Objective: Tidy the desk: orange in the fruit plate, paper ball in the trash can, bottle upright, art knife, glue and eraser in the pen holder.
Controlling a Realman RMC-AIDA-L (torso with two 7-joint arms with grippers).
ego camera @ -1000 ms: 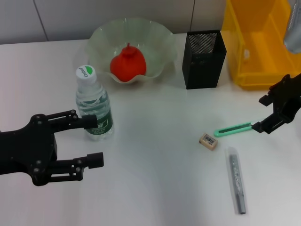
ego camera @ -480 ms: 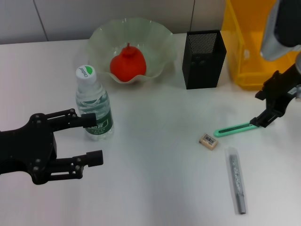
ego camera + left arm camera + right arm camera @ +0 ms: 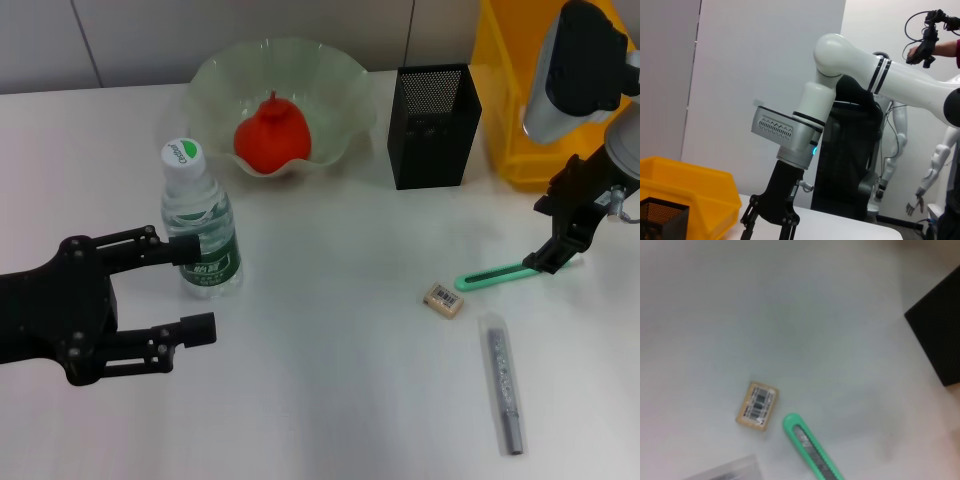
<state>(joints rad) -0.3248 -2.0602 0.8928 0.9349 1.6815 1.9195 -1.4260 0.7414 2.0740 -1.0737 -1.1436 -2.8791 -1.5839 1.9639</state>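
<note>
The green art knife (image 3: 492, 274) lies flat on the desk, also in the right wrist view (image 3: 810, 446). My right gripper (image 3: 548, 262) points down at its right end; whether it grips the knife I cannot tell. The tan eraser (image 3: 443, 299) (image 3: 757, 406) lies just left of the knife. The grey glue stick (image 3: 503, 385) in a clear wrapper lies in front of it. The bottle (image 3: 200, 226) stands upright. My left gripper (image 3: 196, 288) is open beside it, its upper finger only overlapping the label in the head view. The orange (image 3: 271, 134) sits in the glass fruit plate (image 3: 330, 75). No paper ball is in view.
The black mesh pen holder (image 3: 433, 126) stands behind the eraser. The yellow bin (image 3: 540, 100) is at the back right, close behind my right arm. The left wrist view shows the right arm's gripper (image 3: 769, 225), the bin (image 3: 687, 192) and the pen holder (image 3: 660, 217).
My right arm has come down and to the left and stands steeper, with its gripper staying at the knife's right end. The knife has barely shifted. The left arm has hardly moved.
</note>
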